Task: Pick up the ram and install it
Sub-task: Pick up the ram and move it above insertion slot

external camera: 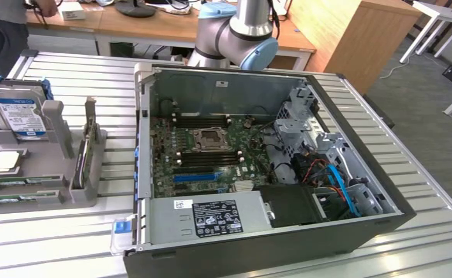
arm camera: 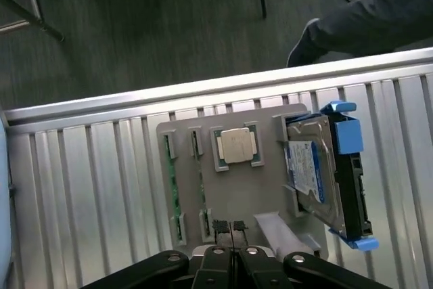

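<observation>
gray holder (external camera: 79, 194) at exterior view's left, on slatted table (external camera: 56, 243). on it: hard drive (external camera: 21, 116) upright in blue bracket, square processor (external camera: 2, 162) flat, ram (external camera: 13, 198) lying in slot at holder's near end, second green stick (external camera: 17, 182) just beside it. upright card (external camera: 83, 150) along holder's right side. open computer case (external camera: 287, 255) in middle, motherboard (external camera: 245, 130) inside. robot arm (external camera: 237, 29) behind case. wrist view: claw (arm camera: 230, 227) pinched shut, holding nothing, hanging over holder's edge near ram slots. ram untouched.
</observation>
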### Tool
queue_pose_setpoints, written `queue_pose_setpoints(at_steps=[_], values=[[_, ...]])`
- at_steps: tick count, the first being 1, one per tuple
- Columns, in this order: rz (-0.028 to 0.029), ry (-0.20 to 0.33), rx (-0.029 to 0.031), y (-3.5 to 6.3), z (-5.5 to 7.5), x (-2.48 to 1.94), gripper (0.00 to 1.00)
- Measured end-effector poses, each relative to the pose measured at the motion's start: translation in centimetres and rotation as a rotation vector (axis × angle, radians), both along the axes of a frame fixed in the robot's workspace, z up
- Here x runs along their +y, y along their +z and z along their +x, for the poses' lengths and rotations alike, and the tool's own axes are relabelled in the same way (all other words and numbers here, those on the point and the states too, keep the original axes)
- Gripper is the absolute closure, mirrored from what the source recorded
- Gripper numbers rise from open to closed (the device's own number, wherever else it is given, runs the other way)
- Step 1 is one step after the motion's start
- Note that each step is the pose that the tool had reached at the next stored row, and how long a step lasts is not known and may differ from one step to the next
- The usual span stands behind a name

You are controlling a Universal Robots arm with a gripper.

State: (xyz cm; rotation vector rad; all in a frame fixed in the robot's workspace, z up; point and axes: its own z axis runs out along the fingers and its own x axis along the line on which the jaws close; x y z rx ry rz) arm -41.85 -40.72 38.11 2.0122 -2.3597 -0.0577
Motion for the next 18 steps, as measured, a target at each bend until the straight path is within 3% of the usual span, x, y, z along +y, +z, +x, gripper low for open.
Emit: queue_pose_setpoints(at_steps=[5, 18], values=[[0.0, 0.078, 0.0009, -0.03, 0.0, 0.0, 0.9], [0.0, 0.092, 0.0008, -0.04, 0.11, 0.0, 0.9]])
